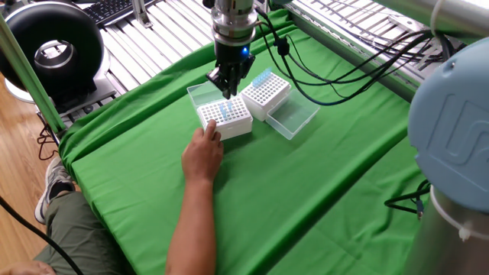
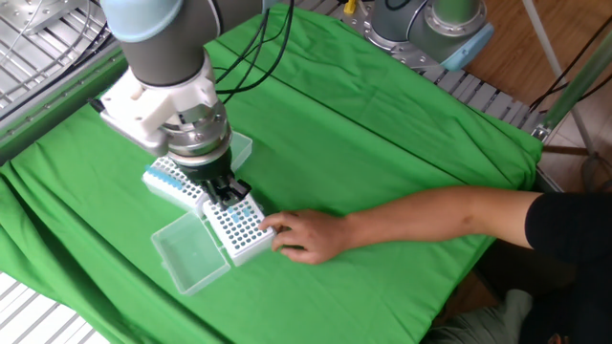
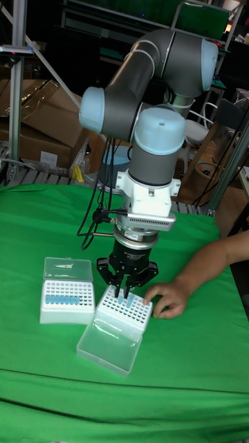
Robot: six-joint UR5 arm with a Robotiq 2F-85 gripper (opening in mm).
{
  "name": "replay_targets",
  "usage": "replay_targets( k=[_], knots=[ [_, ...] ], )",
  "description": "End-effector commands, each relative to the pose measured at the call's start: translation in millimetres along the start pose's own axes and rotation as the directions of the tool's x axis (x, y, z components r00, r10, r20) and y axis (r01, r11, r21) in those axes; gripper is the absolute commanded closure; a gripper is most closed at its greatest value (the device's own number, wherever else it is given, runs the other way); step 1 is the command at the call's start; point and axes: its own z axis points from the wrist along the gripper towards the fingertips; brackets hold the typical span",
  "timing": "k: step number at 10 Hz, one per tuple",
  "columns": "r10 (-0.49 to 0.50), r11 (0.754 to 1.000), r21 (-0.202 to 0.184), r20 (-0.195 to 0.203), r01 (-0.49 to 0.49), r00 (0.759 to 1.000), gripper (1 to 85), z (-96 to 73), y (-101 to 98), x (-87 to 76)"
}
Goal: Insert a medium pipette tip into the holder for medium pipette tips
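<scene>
My gripper point(image 1: 227, 90) point(image 2: 227, 194) point(image 3: 126, 295) hangs just above the white holder point(image 1: 228, 118) point(image 2: 240, 225) point(image 3: 127, 315), a rack of small holes with a few blue tips in it. Its fingers are shut on a slim blue pipette tip point(image 3: 128, 300) that points down at the holes. A person's hand point(image 1: 203, 150) point(image 2: 304, 235) point(image 3: 168, 299) steadies the holder from the side. A second white rack point(image 1: 267, 92) point(image 2: 173, 182) point(image 3: 67, 299) with a row of blue tips stands right beside it.
Both racks have clear lids folded open on the green cloth: one lid point(image 1: 293, 116) point(image 2: 189, 252) point(image 3: 109, 346) and another lid point(image 2: 226, 144) point(image 3: 68, 267). The person's forearm point(image 1: 189, 221) point(image 2: 430, 215) reaches across the cloth. Cables point(image 1: 336, 72) trail from the arm.
</scene>
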Motion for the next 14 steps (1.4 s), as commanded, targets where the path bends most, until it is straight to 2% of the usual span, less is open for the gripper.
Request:
replay_targets(
  k=[1, 8, 14],
  knots=[
    [-0.002, 1.000, -0.017, 0.004, 0.002, 1.000, 59.7, 6.4, 5.7, 6.6],
    [-0.008, 1.000, -0.025, 0.016, 0.008, 1.000, 58.7, 14.3, 6.0, 9.6],
    [0.005, 1.000, -0.024, 0.041, -0.004, 0.999, 62.0, 20.9, 6.8, 1.4]
  ],
)
